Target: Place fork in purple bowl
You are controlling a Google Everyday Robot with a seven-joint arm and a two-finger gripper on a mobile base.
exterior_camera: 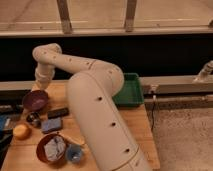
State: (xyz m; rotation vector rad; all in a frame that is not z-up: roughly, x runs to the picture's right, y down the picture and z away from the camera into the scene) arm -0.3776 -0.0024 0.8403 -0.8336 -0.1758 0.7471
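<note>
i see my big white arm (95, 105) bending over the wooden tabletop (137, 125), and it hides a lot of the middle. the purple bowl (35, 100) sits near the left end of the tabletop. my pincer (41, 86) hangs at the end of the arm, just above the back rim of the purple bowl. its two fingers are pressed together. i think a thin thing may be pinched there, but the spot is too dark and fuzzy for me to be sure. i cannot find the fork anywhere else, so i cannot tell where it is.

in front of the purple bowl, a little to the right, lies a black bar (58, 112), and just past that a blue sponge (51, 125). right in front of the purple bowl is a small shiny round thing (33, 119). further to the front of it sits an orange ball (21, 131). still further front is a reddish-brown bowl (42, 152) with a grey cloth (55, 148) in it, and a small blue cup (75, 153) touches its side. far to the right of the purple bowl, behind the arm, a green tray (131, 90) rests at the back of the tabletop.
</note>
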